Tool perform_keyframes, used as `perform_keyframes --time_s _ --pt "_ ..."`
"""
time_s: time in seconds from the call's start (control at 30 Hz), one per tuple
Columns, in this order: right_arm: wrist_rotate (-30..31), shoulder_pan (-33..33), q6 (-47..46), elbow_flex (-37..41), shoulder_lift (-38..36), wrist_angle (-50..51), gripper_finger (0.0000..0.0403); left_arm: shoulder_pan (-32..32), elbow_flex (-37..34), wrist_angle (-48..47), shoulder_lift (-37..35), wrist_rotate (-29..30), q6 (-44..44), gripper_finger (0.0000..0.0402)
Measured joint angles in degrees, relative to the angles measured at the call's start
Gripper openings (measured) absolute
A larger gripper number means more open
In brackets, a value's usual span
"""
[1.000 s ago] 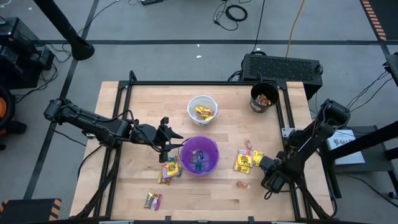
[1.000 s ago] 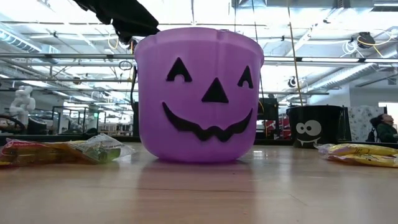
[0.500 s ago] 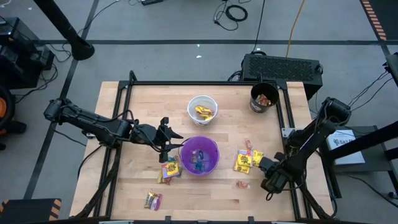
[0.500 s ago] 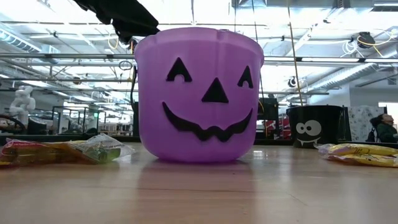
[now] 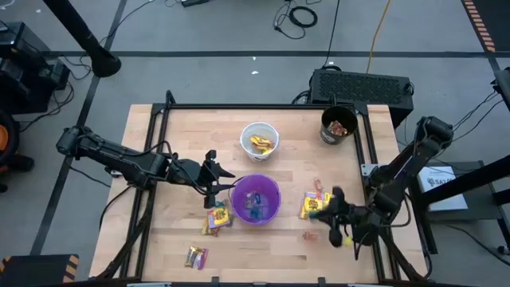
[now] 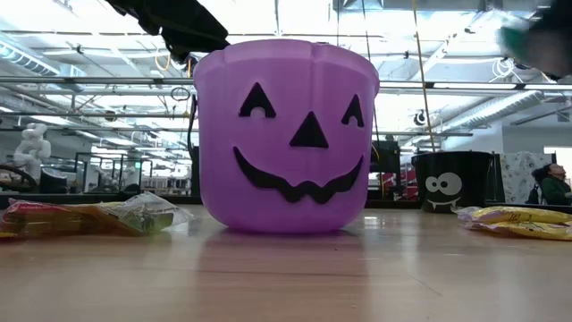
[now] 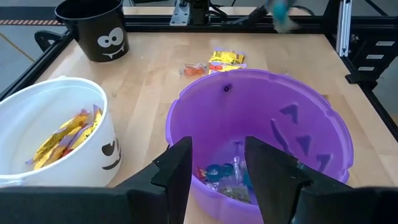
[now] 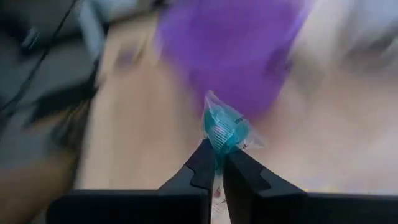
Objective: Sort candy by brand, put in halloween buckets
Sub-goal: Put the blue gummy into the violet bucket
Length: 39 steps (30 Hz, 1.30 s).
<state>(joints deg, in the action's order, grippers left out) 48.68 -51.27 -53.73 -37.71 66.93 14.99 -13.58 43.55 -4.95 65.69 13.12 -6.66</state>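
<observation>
Now I'm carrying a blue-green candy (image 8: 225, 129) pinched in my right claw (image 8: 216, 163) toward the purple bucket (image 5: 256, 199); next, release above it.

The jack-o'-lantern bucket (image 5: 256, 198) sat mid-surface (image 5: 159, 239). Behind it stood the ghost-faced bucket (image 5: 260, 140); far back to its right, a third bucket (image 5: 338, 124). Candy packets (image 5: 217, 217) lay at its left, others (image 5: 312, 206) at its right.
</observation>
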Motion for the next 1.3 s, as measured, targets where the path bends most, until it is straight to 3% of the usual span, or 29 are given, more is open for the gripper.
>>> perform_keyframes --time_s 0.17,0.23,0.3,0.37,0.43,0.5,0.57,0.7,0.77,1.03,1.13,1.3 --pt "27.43 2.78 14.26 0.00 -0.38 -10.37 0.0018 0.00 0.00 0.17 0.00 0.46 -0.35 0.0155" --pt "35.62 4.81 17.38 0.00 -0.42 -14.80 0.0018 0.00 0.00 0.17 0.00 0.48 -0.35 0.0155" --pt "39.34 7.13 21.23 0.00 -0.90 -18.09 0.0018 0.00 0.00 0.17 0.00 0.49 -0.37 0.0155" --pt "39.41 9.84 27.11 -0.01 -1.97 -20.98 0.0018 0.00 0.00 0.17 0.00 0.51 -0.37 0.0155" --pt "37.32 12.72 32.35 -0.04 -2.83 -23.54 0.0018 0.00 0.00 0.15 0.00 0.53 -0.38 0.0155" --pt "31.10 16.02 36.84 -0.04 -3.36 -25.96 0.0018 0.00 0.00 0.15 0.00 0.55 -0.47 0.0155" --pt "20.39 19.39 41.15 -0.04 -3.53 -29.45 0.0018 0.00 0.00 0.13 0.00 0.57 -0.48 0.0155" --pt "-7.58 24.71 52.46 -0.04 -3.47 -35.68 0.0018 0.00 0.00 0.11 0.01 0.62 -0.50 0.0155" --pt "-15.97 26.12 59.91 -0.07 -3.30 -36.90 0.0018 0.00 0.00 0.07 0.00 0.64 -0.51 0.0155" --pt "-17.01 26.30 95.61 -0.07 -3.19 -28.98 0.0018 0.00 0.00 -0.09 0.00 0.66 -0.55 0.0155" --pt "-17.06 26.28 100.60 -0.07 -3.23 -30.32 0.0018 0.00 0.00 -0.09 0.00 0.66 -0.55 0.0155" --pt "-17.11 26.28 99.11 -0.07 -3.25 -31.58 0.0018 0.00 0.00 -0.09 0.02 0.66 -0.57 0.0155"
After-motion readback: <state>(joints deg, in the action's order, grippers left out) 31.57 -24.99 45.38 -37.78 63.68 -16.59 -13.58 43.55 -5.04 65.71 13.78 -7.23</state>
